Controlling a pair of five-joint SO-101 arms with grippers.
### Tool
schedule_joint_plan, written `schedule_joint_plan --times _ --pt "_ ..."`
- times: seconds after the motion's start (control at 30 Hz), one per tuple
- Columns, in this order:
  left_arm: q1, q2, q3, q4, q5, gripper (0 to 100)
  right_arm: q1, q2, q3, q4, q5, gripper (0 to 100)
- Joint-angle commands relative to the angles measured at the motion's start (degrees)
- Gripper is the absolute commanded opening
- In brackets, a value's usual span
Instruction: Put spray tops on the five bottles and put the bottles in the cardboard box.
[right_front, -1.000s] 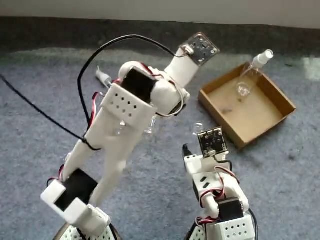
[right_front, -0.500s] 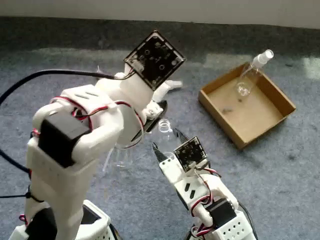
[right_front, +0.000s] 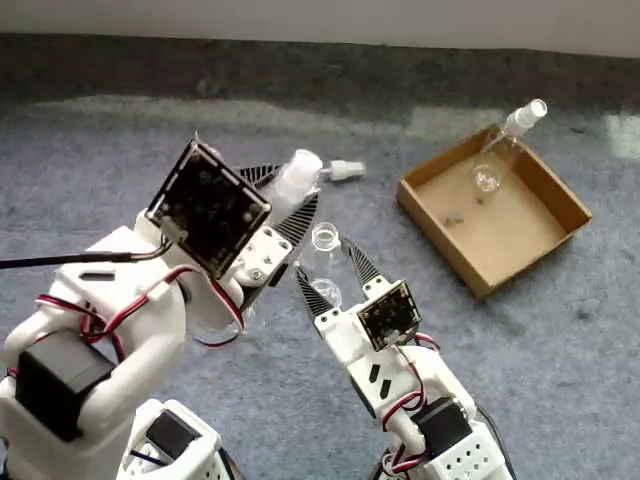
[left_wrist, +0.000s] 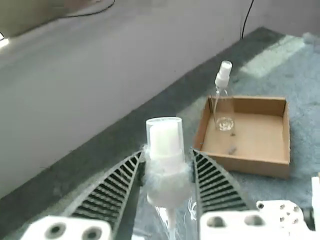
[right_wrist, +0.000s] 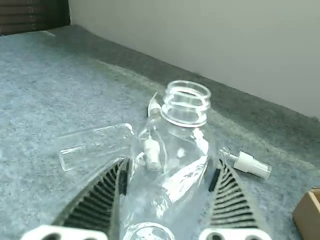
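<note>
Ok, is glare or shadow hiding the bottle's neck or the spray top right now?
No. High view: a bright patch lies on the carpet past the cardboard box, away from the bottle in the right claw. Right wrist view: highlights streak the glass, yet the rim shows whole. Left wrist view: the spray top in the left claw stands evenly lit against the carpet.

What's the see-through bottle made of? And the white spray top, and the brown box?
The bottle is clear and shiny, and the carpet shows through it. It is glass or clear plastic; I can't tell which. The spray top is white and smooth, so it is probably plastic. The box is brown and dull with thin flat walls, so it looks like cardboard.
</note>
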Motion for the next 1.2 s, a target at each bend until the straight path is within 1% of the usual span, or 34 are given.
schedule_joint_plan --times 0.0,0.1,0.17,0.23,0.27,0.37,0.47,0.7,0.87,0.93,1.03,1.07,1.17 --pt "0.04 -9.63 19.12 -23.91 0.79 0 -0.31 -0.75 6.64 -1.45 -0.18 8.7" --pt "0.04 -16.13 32.75 -39.30 0.79 0 -0.22 -0.75 6.73 -1.36 -0.18 8.7" --pt "0.13 -20.09 39.60 -47.91 0.79 0 -0.22 -0.66 6.73 -1.36 -0.18 8.7" --pt "0.04 -23.08 43.82 -54.42 0.88 0 -0.22 -0.40 6.73 -1.27 -0.18 8.6" --pt "0.04 -24.04 44.70 -56.26 0.88 0 -0.22 -0.31 6.73 -1.27 -0.18 8.6" --pt "0.04 -23.43 44.70 -58.64 0.88 0 -0.22 -0.31 6.73 -1.19 -0.18 8.5" --pt "0.04 -20.35 43.65 -61.27 0.97 0 -0.22 -0.75 6.73 1.27 -0.18 8.5" --pt "0.31 -12.26 43.65 -71.56 0.97 0 -0.22 -0.75 6.73 2.68 -0.18 8.5" --pt "0.48 -10.07 43.91 -72.09 1.05 0 -0.22 -0.75 6.73 2.68 -0.18 8.5" --pt "0.48 -10.15 43.56 -72.09 4.40 0 -0.22 -0.75 6.73 2.68 -0.18 8.5" --pt "0.13 -9.89 41.80 -71.38 12.66 0 -0.22 -0.75 6.73 2.68 -0.18 8.5" --pt "0.04 -9.71 41.27 -70.33 13.80 0 -0.22 -0.75 6.73 2.68 -0.18 8.5" --pt "0.04 -10.15 41.45 -68.92 13.89 0 -0.22 -0.75 6.73 2.77 -0.18 8.5"
